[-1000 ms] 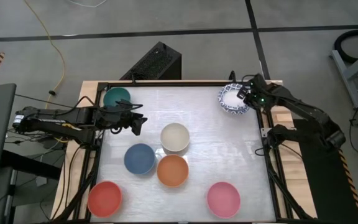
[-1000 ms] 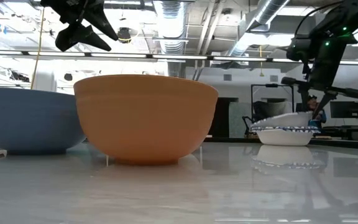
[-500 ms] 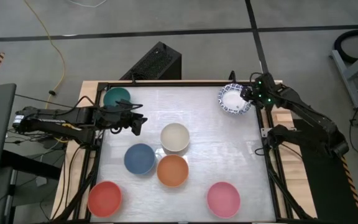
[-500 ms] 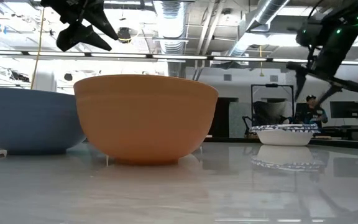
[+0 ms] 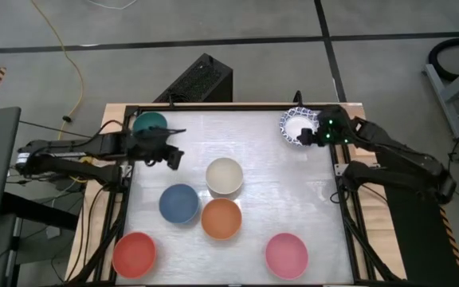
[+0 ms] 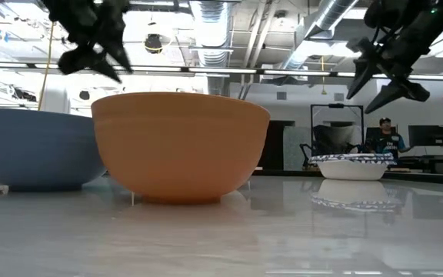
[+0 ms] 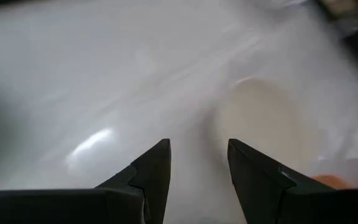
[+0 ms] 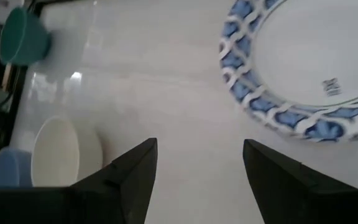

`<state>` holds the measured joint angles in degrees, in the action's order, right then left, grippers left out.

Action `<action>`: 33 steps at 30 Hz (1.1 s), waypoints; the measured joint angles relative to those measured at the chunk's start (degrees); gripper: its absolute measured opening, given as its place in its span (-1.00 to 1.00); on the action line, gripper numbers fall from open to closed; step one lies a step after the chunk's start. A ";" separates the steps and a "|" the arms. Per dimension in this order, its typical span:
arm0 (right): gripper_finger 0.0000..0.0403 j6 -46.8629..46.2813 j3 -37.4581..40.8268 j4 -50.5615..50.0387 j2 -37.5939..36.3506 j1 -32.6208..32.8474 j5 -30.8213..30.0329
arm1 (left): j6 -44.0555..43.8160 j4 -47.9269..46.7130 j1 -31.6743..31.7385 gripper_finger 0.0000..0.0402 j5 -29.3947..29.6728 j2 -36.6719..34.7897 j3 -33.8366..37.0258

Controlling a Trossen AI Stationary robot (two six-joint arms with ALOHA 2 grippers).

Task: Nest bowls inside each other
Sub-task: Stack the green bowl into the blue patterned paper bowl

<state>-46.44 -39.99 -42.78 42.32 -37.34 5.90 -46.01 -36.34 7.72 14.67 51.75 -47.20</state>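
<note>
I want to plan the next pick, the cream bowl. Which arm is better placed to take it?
Probably the left. The left gripper hangs with fingers apart just beside the cream bowl. The right gripper, open, hangs by the blue-patterned bowl at the far corner.

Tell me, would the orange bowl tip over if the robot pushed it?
Probably not: the orange bowl sits upright on a flat base, so it would likely slide on the shiny table. It looks stiff, perhaps slippery for fingers.
</note>
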 joint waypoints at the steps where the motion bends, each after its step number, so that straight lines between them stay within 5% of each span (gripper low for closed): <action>1: 0.29 -0.01 0.00 -0.01 0.05 0.94 -0.16 | -0.63 -2.74 1.66 -0.26 -1.04 0.73 -0.48; 8: 0.29 -2.35 -0.01 0.17 -0.02 6.13 -3.53 | 7.90 -16.30 9.66 -0.26 -3.67 9.13 -5.08; 33: 0.29 -3.18 -0.02 0.19 -0.02 12.29 -5.88 | 30.90 -20.01 23.44 -0.26 6.03 28.62 -7.19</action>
<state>-49.63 -40.01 -42.59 42.30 -25.06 0.01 -15.11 -56.35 31.17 20.70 80.37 -54.39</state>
